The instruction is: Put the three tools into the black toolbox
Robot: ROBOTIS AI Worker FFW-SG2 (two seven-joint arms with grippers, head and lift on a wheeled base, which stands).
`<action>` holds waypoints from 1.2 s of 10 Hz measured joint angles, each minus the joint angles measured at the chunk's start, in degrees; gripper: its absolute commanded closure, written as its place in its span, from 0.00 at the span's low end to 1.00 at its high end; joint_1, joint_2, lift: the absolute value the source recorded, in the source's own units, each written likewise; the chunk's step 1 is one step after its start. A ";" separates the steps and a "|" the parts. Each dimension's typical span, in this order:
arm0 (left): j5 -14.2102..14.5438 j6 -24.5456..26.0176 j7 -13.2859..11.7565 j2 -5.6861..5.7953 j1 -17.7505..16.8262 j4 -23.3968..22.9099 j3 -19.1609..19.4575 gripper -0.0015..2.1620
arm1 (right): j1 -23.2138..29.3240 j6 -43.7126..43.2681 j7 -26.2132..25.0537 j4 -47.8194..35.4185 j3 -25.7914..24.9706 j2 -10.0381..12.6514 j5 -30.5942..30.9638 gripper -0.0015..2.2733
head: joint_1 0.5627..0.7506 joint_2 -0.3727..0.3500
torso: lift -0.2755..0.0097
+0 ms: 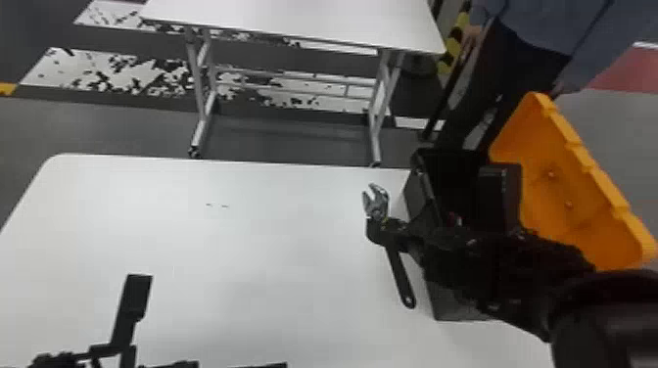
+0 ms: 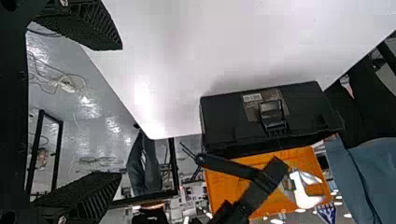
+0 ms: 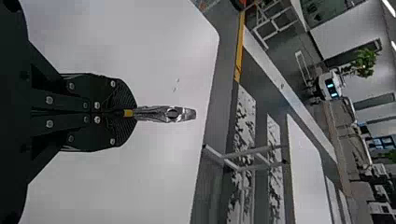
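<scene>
"Start with the wrench (image 1: pixel 376 203). Where do you have it?"

"You have it over the left border of the black toolbox (image 1: pixel 453 308), on the table (image 1: pixel 274 254) side, with its silver head out past your fingertips, facing the far edge. The dark handle slants back toward you and a little to the right."

"And what's gripping it?"

"Your right gripper (image 1: pixel 389 227). At your right wrist, both fingers of the right gripper (image 3: pixel 133 113) are pressed together on the wrench, just behind its head, by a yellow band (image 3: pixel 128 113)."

"How is your right arm (image 1: pixel 514 274) lying?"

"It comes in from the right edge, low down, and runs leftward across the toolbox, so your wrist is over the box and your fingertips reach past its left wall."

"Is the box open for you?"

"It is. The orange lid (image 1: pixel 582 195) is tipped back on the right-hand side, its inside facing up at you."

"What about your left gripper (image 1: pixel 132 298)?"

"Near the table's left front, well apart from the box. Your left wrist view has its two ridged fingers (image 2: pixel 86 25) spread wide, nothing between them."

"Anything farther out?"

"A second white table (image 1: pixel 293 19), across the floor (image 1: pixel 274 139) beyond yours."
</scene>
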 measured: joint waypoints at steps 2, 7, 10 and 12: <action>-2.29 0.00 0.47 0.12 1.91 0.00 0.68 0.02 | -2.74 -2.03 -0.55 1.37 -5.40 -4.48 1.65 0.99 | 0.70 0.09 | 0.79; -3.69 0.00 0.39 0.56 4.55 -0.20 3.09 0.02 | -5.27 -18.00 -0.27 18.02 -15.81 -10.49 -0.17 0.99 | 0.70 0.03 | 0.79; -3.72 0.00 0.63 0.56 4.52 -0.69 3.45 0.02 | -5.29 -23.93 0.08 26.09 -18.80 -9.37 -4.44 0.99 | 0.70 0.03 | 0.79; -3.91 0.00 0.63 0.56 4.50 -1.01 3.27 0.02 | -4.84 -24.26 0.38 27.90 -19.38 -7.97 -5.78 0.99 | 0.70 0.03 | 0.79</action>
